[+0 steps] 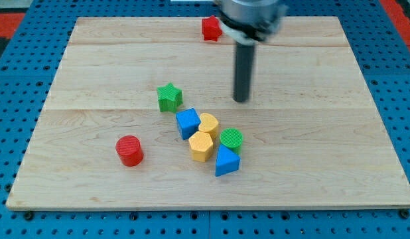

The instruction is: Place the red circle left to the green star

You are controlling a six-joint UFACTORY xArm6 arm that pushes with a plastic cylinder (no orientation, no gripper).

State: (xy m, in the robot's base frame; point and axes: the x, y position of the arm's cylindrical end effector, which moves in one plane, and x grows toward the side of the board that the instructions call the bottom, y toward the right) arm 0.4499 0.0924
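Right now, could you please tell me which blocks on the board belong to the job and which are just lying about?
Belonging to the job:
red circle
green star
my tip, to the view's right of the star, touching no block

Just lying about:
red block at the view's top
blue cube
yellow heart
yellow hexagon
green circle
blue triangle

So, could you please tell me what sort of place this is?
Probably a robotics lab bench: a wooden board lies on a blue perforated base, small blocks such as a red circle and green star are scattered, and my tip stands upright.
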